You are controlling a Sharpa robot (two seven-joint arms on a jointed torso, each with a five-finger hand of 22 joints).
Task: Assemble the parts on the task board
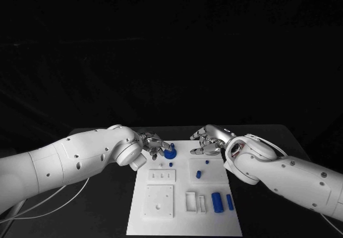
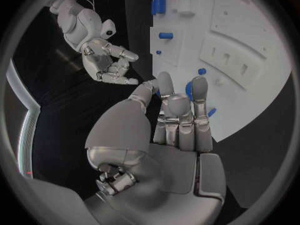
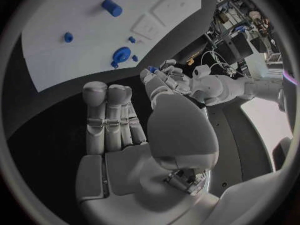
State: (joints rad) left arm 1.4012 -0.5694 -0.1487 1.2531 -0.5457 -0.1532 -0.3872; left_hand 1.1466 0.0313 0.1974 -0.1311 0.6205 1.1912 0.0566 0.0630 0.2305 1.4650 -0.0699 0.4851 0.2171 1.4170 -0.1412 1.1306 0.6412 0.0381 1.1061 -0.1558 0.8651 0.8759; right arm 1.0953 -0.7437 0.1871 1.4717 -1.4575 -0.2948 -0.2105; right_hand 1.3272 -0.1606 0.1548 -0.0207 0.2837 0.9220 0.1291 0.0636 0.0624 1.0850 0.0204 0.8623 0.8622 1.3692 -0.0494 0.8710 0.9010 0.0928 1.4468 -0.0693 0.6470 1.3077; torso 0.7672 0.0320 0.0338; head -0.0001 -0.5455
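Where the head camera looks down on the black table (image 1: 100,208), the white board (image 1: 182,198) lies in the middle, running away from the robot. The left robot hand (image 1: 152,145) sits at the board's far left corner, its fingers at a small blue part (image 1: 172,147) just above a larger round blue part (image 1: 170,154). The right robot hand (image 1: 208,141) hovers at the far right corner with fingers curled in; whether it holds anything I cannot tell. Small blue pegs (image 1: 199,174) stand mid-board, and two blue cylinders (image 1: 217,202) lie near the right edge, beside white recessed blocks (image 1: 159,201).

From the left wrist, the left robot hand (image 2: 178,117) has its fingers (image 2: 200,92) bunched together over the board's (image 2: 250,30) edge, with a blue part (image 2: 189,90) showing between them, apparently pinched. The right robot hand (image 2: 109,62) hangs over the dark table (image 2: 69,115) beyond, fingers bent.

From the right wrist, the right robot hand (image 3: 119,120) has its fingers (image 3: 95,92) side by side and half-bent, nothing visible in them. On the board (image 3: 81,55) ahead sits the round blue part (image 3: 120,53), with pegs (image 3: 67,36) around it. The left robot hand (image 3: 164,77) holds a small blue part (image 3: 152,69) at its fingertips.
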